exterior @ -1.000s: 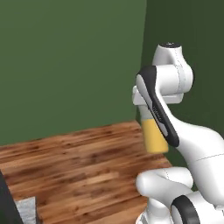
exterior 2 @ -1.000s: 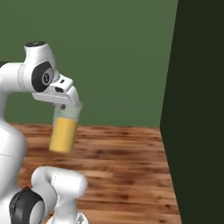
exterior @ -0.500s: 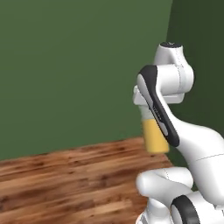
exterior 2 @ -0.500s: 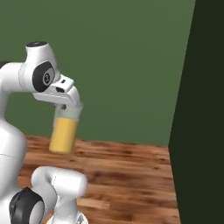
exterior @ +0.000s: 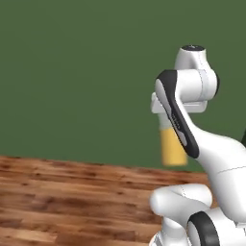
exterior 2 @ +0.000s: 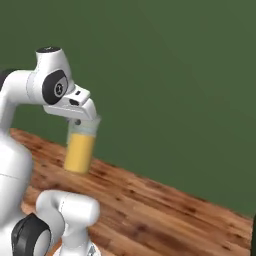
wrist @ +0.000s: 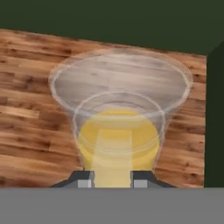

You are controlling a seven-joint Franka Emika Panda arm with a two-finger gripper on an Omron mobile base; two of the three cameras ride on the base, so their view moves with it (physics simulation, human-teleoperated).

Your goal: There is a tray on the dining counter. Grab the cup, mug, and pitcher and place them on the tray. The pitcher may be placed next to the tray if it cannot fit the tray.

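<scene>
Dark green wall [exterior: 72, 72] fills the background of the left base view, with a wooden plank floor [exterior: 62, 202] running below it. Against that wall the white arm folds back on itself, its hand level with the shoulder joint, and the pitcher [exterior: 171, 146] hangs beneath the hand; the forearm covers the pitcher's right side and its outline is blurred.

From the right base view the arm bends over from the left, hand pointing down, and the jaws [exterior 2: 80, 121] grip the pitcher [exterior 2: 80, 150] by its handle. The yellow-orange body hangs upright, clear of the floor [exterior 2: 150, 205], in front of the green wall [exterior 2: 175, 75].

Looking along the hand, the jaws [wrist: 113, 180] are clamped on the pitcher [wrist: 117, 140], whose clear flared mouth opens toward the camera. Only the finger tips [wrist: 85, 180] show. Behind the pitcher lies plank floor [wrist: 26, 109], and a dark wall edge [wrist: 214, 109] stands to its right.
</scene>
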